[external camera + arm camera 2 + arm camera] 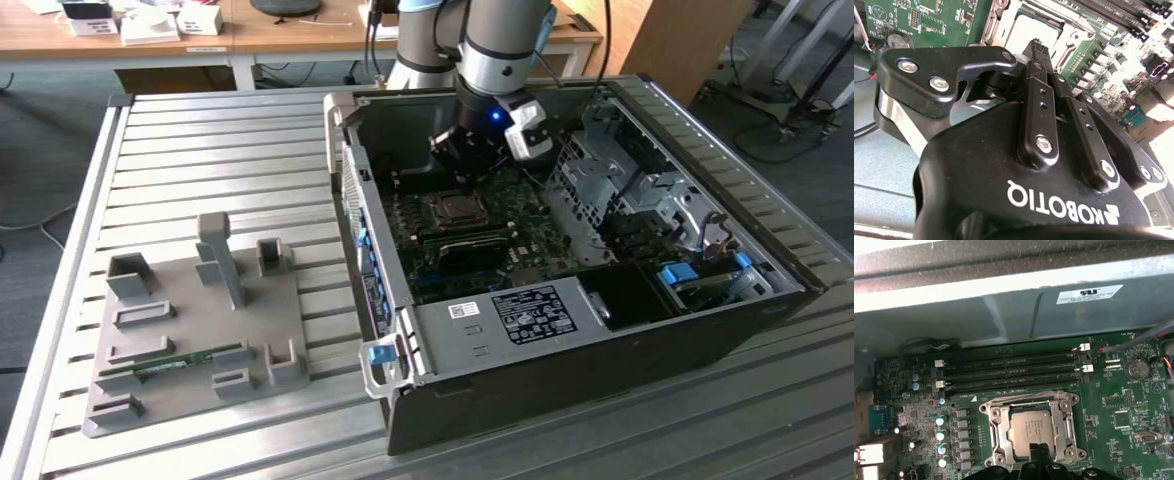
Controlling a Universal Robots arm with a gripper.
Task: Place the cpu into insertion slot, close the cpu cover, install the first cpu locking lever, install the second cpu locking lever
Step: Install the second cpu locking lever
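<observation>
The cpu (pixel 1033 431) lies flat in its socket on the green board, pale metal face up, also seen from outside as the cpu (pixel 458 208). The cpu cover (pixel 1069 426) is down around it as a silvery frame. A thin wire lever (pixel 1019 395) runs along the socket edge nearest the memory slots. My gripper (pixel 1039 454) hangs just above the cpu's near edge, fingers pressed together with nothing between them. In the second wrist view the gripper (pixel 1040 54) points at the pale cpu (pixel 1031 31). In the exterior view the gripper (pixel 465 172) is inside the open case, over the socket.
Black memory slots (pixel 1009 372) lie beside the socket, with a coin battery (pixel 1137 369) close by. The case walls (pixel 350 190) surround the board. A grey power supply box (pixel 521 315) and a drive cage (pixel 627 190) crowd the case. A grey fixture tray (pixel 187 320) sits on the slatted table.
</observation>
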